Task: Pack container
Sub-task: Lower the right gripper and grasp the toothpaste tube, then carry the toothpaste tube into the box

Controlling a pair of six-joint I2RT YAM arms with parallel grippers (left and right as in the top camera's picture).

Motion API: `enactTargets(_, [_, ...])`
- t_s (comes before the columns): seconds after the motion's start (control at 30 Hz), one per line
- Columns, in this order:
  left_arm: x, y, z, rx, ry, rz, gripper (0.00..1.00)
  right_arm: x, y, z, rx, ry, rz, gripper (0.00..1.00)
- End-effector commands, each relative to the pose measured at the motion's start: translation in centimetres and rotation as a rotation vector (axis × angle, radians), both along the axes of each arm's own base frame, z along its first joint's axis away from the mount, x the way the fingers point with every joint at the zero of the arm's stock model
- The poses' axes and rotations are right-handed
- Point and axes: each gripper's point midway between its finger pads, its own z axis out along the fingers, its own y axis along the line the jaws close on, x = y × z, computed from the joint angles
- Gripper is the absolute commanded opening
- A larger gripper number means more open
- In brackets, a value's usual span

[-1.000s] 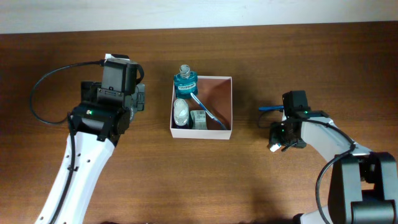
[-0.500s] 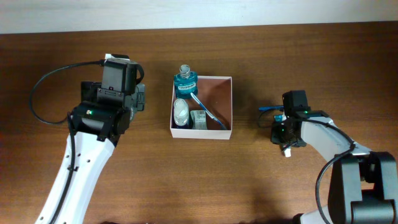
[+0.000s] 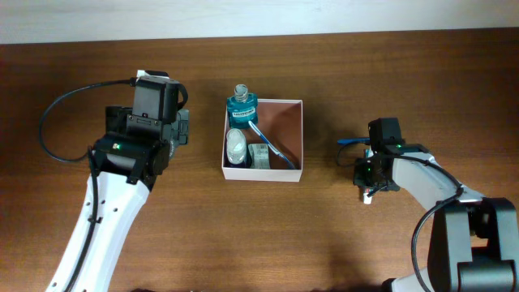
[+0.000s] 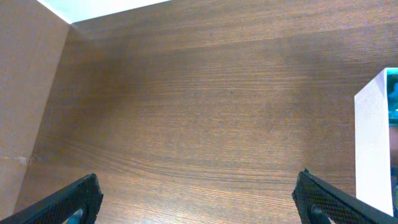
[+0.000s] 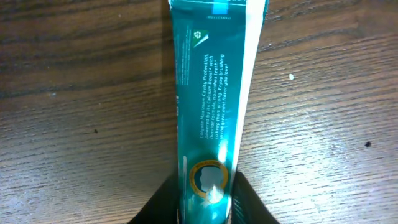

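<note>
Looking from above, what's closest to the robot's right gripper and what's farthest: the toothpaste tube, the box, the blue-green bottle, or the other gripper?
1. toothpaste tube, right between the right gripper fingers.
2. container, to its left, mid-table.
3. mouthwash bottle, in the container's far-left corner.
4. left gripper, beyond the container, on the left side.

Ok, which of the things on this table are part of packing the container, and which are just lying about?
Part of the job: container, holding mouthwash bottle, toothbrush and white item; toothpaste tube on the wood, gripped by the right claw.
Just there: table, left claw open over bare wood, black cable.
</note>
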Motion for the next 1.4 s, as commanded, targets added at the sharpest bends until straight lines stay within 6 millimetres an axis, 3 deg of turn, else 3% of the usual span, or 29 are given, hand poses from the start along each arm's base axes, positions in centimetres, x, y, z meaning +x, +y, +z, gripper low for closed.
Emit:
enactTargets(0.0, [0.1, 0.3, 0.7, 0.005, -0.019, 0.013, 0.99, -1.4, -0.1, -1.8, 0.002, 0.069, -0.011, 0.18])
enactTargets(0.2, [0.1, 0.3, 0.7, 0.005, -0.019, 0.013, 0.99, -1.4, 0.0, -1.8, 0.007, 0.069, -0.010, 0.17])
enactTargets(0.3, [0.1, 0.3, 0.7, 0.005, -0.019, 0.013, 0.99, -1.2, 0.4, -1.4, 0.026, 0.069, -0.008, 0.10])
enactTargets(0.53, [0.1, 0.3, 0.7, 0.005, -0.019, 0.013, 0.99, 0.3, 1.5, 2.2, 0.090, 0.055, 0.002, 0.04])
enactTargets(0.73, [0.1, 0.3, 0.7, 0.005, -0.019, 0.013, 0.99, 2.1, 5.2, 8.6, 0.227, 0.009, 0.068, 0.05])
enactTargets(0.93, [0.1, 0.3, 0.7, 0.005, -0.019, 0.013, 0.99, 4.2, 10.1, 13.2, 0.266, -0.105, 0.176, 0.04])
enactTargets(1.1, [0.1, 0.3, 0.7, 0.005, -0.019, 0.013, 0.99, 5.3, 14.9, 14.1, 0.298, -0.192, 0.255, 0.05])
enactTargets(1.37, [0.1, 0.3, 0.7, 0.005, -0.019, 0.013, 0.99, 6.2, 20.1, 14.8, 0.304, -0.307, 0.350, 0.05])
